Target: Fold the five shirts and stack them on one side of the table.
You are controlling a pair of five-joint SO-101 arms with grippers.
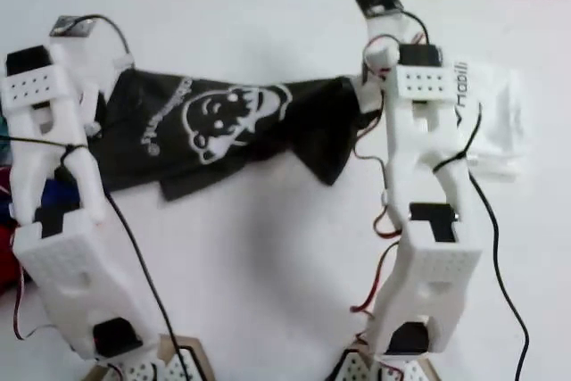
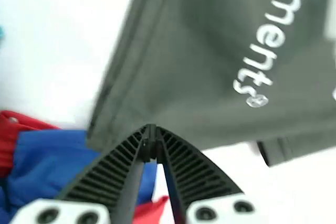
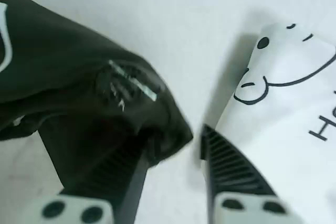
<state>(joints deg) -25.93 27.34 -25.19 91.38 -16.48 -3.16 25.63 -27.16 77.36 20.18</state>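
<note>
A black shirt with a white cartoon print lies stretched across the far half of the table between both arms. My left gripper is shut on nothing, just above the black shirt at its left end; the high view shows that gripper there. My right gripper is open at the shirt's right end, with the bunched black shirt lying over one finger. White table shows between its fingers. A folded white shirt sits right beside the other finger.
The white shirt lies at the far right of the table, partly under the right arm. Red and blue shirts are bunched at the left edge. The white table stretches toward the arm bases.
</note>
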